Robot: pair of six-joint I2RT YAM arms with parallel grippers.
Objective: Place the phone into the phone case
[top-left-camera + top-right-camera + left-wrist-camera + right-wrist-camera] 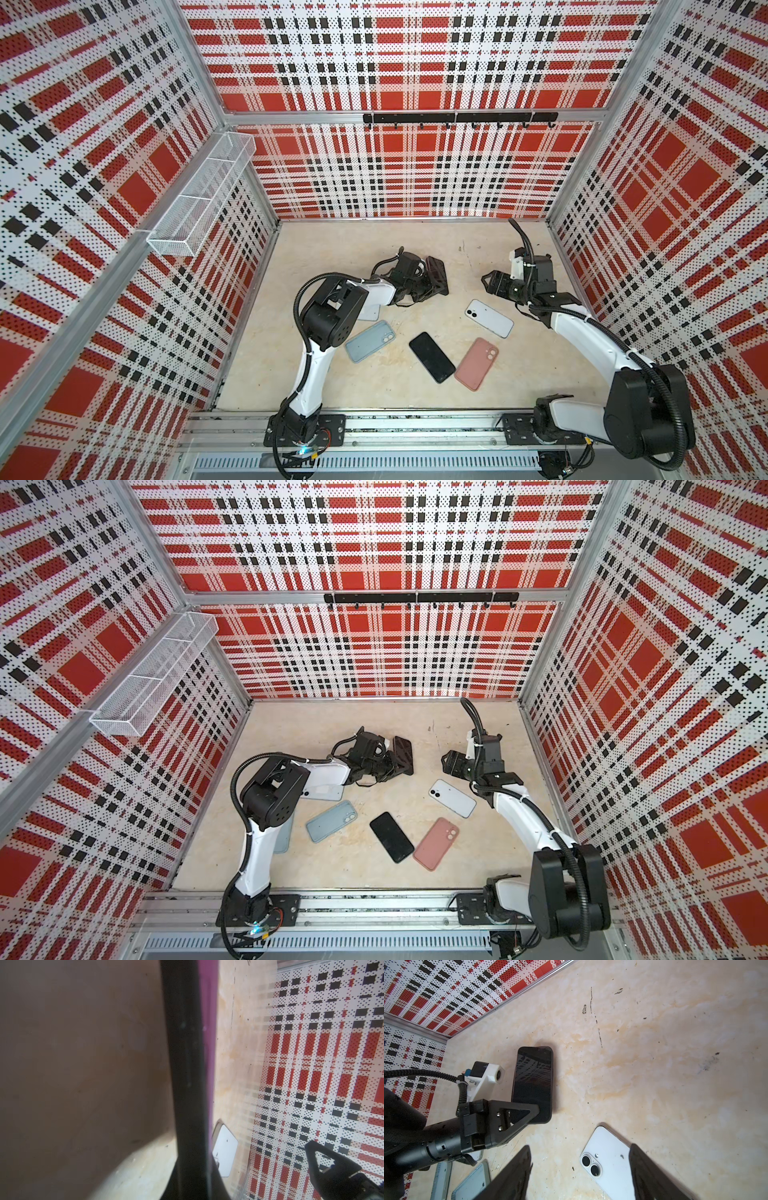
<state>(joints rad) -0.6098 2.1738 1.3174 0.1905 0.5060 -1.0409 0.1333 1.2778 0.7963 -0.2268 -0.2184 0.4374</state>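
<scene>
On the beige tabletop (pixel 353 249), beyond the pink case (pixel 476 363), the white phone (pixel 489 318) is lying camera-up, long axis diagonal, just nearside of the right gripper (pixel 487 283), which is hovering wide-jawed as the closer arm, while farther back the left gripper (pixel 536 1111) is clamping one end of a dark phone (pixel 533 1076); no writing is showing.

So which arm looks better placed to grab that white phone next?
Probably the right. The right gripper is open and close to the white phone; the left gripper is shut on a black phone.
</scene>
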